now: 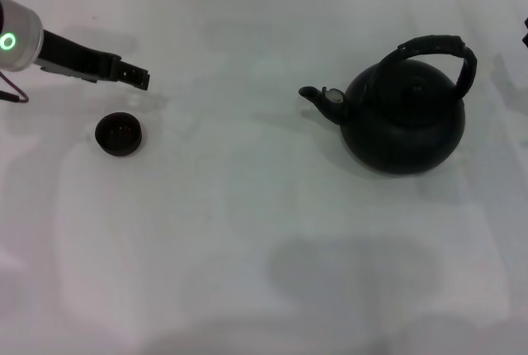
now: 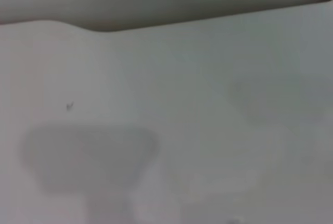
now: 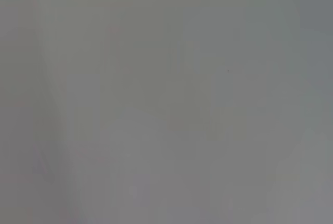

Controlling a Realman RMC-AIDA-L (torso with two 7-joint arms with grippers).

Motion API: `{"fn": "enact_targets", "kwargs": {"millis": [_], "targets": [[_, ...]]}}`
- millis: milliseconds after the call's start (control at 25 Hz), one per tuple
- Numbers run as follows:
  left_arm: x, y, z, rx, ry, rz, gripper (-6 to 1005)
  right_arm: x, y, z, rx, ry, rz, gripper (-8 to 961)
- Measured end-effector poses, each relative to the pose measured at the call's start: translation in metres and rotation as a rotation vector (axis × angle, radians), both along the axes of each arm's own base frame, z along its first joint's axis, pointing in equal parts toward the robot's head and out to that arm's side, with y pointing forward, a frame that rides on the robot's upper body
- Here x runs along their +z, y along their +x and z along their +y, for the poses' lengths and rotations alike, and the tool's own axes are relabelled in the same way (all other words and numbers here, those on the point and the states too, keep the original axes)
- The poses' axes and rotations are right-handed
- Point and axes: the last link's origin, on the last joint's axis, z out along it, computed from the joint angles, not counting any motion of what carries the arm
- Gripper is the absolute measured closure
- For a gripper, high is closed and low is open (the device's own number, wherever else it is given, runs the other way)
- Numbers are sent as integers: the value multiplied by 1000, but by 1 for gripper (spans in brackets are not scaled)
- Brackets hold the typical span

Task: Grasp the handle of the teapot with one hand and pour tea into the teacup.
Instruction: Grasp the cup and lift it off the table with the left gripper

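Two black vessels on your white table

Two things to track: take the teapot (image 1: 404, 120) as your landmark. It sits upright on the white table (image 1: 247, 231), its handle (image 1: 441, 51) arched over the top and its spout pointing toward the teacup (image 1: 120, 134), which stands well apart on the spout side. Your left gripper (image 1: 136, 77) hovers just beyond the teacup, not touching it; you cannot tell how its jaws stand. Your right gripper is out of sight. No brand, label or writing is readable anywhere.
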Motion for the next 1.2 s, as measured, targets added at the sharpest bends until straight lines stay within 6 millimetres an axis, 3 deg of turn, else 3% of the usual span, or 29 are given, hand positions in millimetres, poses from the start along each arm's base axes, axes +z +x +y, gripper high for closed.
{"fn": "enact_targets", "kwargs": {"millis": [1200], "targets": [[-21,-4,-8,15,-85,72,117,1,3,4,-19,-6,-6,79]]}}
